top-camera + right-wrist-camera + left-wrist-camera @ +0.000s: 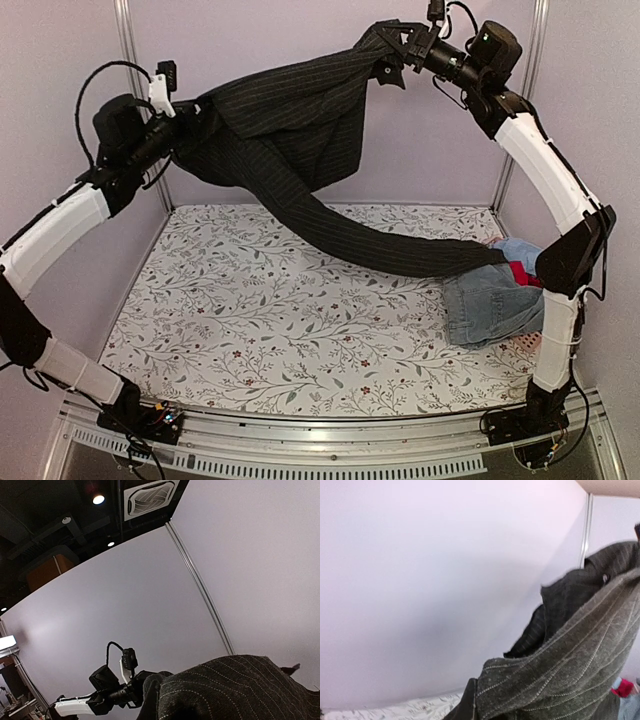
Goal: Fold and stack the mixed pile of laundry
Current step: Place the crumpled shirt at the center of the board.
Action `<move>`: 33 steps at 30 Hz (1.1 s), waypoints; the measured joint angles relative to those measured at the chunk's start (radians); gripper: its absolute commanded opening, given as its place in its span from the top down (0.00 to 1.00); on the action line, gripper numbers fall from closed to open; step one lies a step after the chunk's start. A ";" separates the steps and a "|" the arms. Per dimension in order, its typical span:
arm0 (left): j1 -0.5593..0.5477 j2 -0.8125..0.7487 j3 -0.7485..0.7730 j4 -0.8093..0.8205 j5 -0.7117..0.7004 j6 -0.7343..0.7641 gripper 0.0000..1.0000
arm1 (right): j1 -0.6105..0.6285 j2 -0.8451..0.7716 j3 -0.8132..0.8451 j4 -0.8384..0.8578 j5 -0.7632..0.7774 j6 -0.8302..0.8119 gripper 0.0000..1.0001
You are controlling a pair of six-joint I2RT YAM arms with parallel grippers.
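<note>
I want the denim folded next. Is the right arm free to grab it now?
Probably not: the right claw is shut on the shirt, held high, and its sleeve trails down to the denim. It would need to let go first.

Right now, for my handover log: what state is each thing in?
Black pinstriped button shirt: held aloft, stretched between both tools, sleeve trailing down.
Faded light-blue denim garment: crumpled on the table.
Red garment: bunched, mostly buried.
Left tool: shut on the shirt.
Right tool: shut on the shirt.
</note>
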 measured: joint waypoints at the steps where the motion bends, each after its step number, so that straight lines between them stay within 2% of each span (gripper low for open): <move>1: 0.019 -0.027 0.048 -0.032 -0.022 0.011 1.00 | 0.003 0.023 0.037 0.025 0.000 0.020 1.00; 6: 0.051 -0.135 0.215 -0.194 -0.081 0.064 1.00 | 0.044 0.100 0.106 0.125 -0.005 0.099 1.00; 10: 0.057 -0.185 0.275 -0.325 -0.060 0.105 1.00 | 0.065 0.095 0.009 0.162 -0.021 0.109 1.00; 12: 0.054 -0.214 0.251 -0.369 -0.027 0.120 1.00 | 0.061 0.048 -0.134 0.175 -0.036 0.100 1.00; 14: 0.044 -0.269 0.154 -0.388 -0.012 0.122 1.00 | 0.050 -0.036 -0.343 0.168 -0.047 0.077 1.00; 17: 0.029 -0.384 -0.105 -0.430 -0.006 0.081 1.00 | 0.037 -0.217 -0.764 0.166 -0.057 0.024 0.99; 18: 0.026 -0.408 -0.182 -0.446 -0.006 0.055 1.00 | 0.035 -0.259 -0.859 0.158 -0.056 0.011 0.88; 19: 0.022 -0.427 -0.275 -0.463 -0.006 0.025 0.96 | 0.036 -0.316 -0.995 0.159 -0.056 -0.008 0.75; 21: 0.018 -0.432 -0.432 -0.492 0.005 -0.038 0.66 | 0.038 -0.395 -1.192 0.132 -0.071 -0.034 0.50; 24: 0.011 -0.390 -0.582 -0.585 0.042 -0.114 0.31 | 0.029 -0.426 -1.343 0.000 -0.105 -0.103 0.27; 25: -0.001 -0.377 -0.603 -0.618 0.058 -0.134 0.23 | 0.028 -0.425 -1.361 -0.062 -0.106 -0.139 0.21; 26: -0.016 -0.374 -0.614 -0.642 0.071 -0.154 0.18 | 0.027 -0.425 -1.373 -0.128 -0.108 -0.186 0.10; 27: -0.037 -0.387 -0.617 -0.660 0.084 -0.183 0.16 | 0.026 -0.426 -1.376 -0.193 -0.107 -0.233 0.05; 29: -0.058 -0.444 -0.615 -0.662 0.086 -0.209 0.16 | 0.024 -0.430 -1.365 -0.301 -0.086 -0.312 0.01; 32: -0.029 -0.533 -0.586 -0.658 0.078 -0.244 0.18 | 0.013 -0.447 -1.308 -0.440 -0.026 -0.423 0.03; 33: -0.012 -0.538 -0.573 -0.658 0.074 -0.251 0.21 | 0.004 -0.449 -1.280 -0.463 -0.008 -0.449 0.07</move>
